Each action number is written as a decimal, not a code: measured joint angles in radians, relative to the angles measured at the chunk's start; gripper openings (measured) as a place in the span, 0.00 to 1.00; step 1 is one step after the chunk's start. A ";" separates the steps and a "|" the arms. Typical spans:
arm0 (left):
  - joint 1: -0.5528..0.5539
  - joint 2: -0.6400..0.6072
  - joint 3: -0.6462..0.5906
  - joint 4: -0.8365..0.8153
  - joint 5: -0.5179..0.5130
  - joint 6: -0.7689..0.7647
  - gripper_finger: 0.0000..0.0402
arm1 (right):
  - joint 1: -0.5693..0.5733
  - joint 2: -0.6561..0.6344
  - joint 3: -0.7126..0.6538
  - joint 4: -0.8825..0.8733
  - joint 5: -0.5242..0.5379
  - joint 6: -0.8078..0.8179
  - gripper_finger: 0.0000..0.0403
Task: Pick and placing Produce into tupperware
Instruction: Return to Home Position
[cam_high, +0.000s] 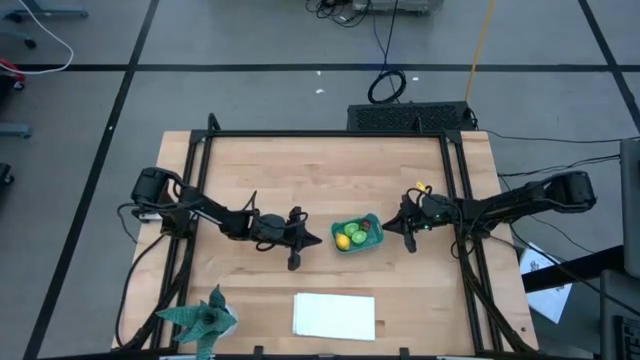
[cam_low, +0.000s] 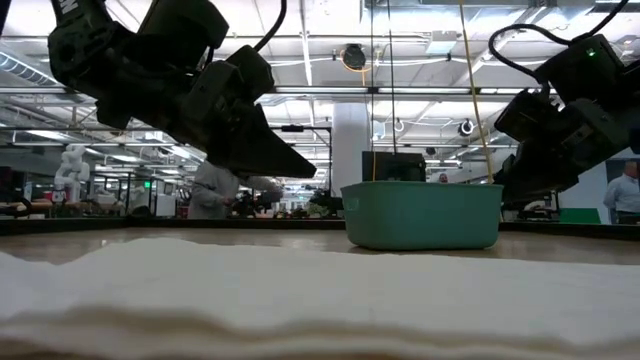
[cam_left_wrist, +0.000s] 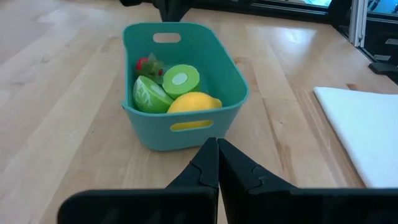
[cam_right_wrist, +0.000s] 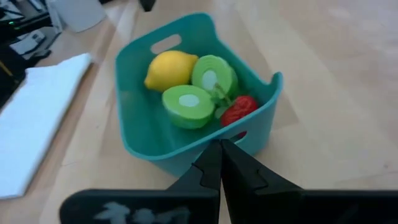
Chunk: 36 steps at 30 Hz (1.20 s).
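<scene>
Lemon (cam_left_wrist: 193, 102), cabbage halves (cam_right_wrist: 188, 106), strawberry (cam_right_wrist: 239, 111) lie in the teal tub (cam_left_wrist: 149, 134); left gripper (cam_left_wrist: 217, 144) and right gripper (cam_right_wrist: 220, 146) flank it. Both pressed together.

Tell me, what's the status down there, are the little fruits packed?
Left gripper shut, empty, just short of the tub. Right gripper shut, empty, on the tub's other side. Lemon, two green halves, strawberry inside. Nothing blocking.
</scene>
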 joint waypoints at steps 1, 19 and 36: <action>0.000 0.000 0.000 0.000 0.000 0.000 0.00 | 0.010 0.008 0.000 0.010 0.000 0.004 0.00; 0.000 0.000 0.000 -0.024 0.000 0.007 0.01 | 0.140 0.170 -0.002 0.199 0.032 0.080 0.00; 0.000 0.000 -0.001 -0.031 0.000 0.007 0.02 | 0.205 0.278 0.063 0.228 0.059 0.085 0.00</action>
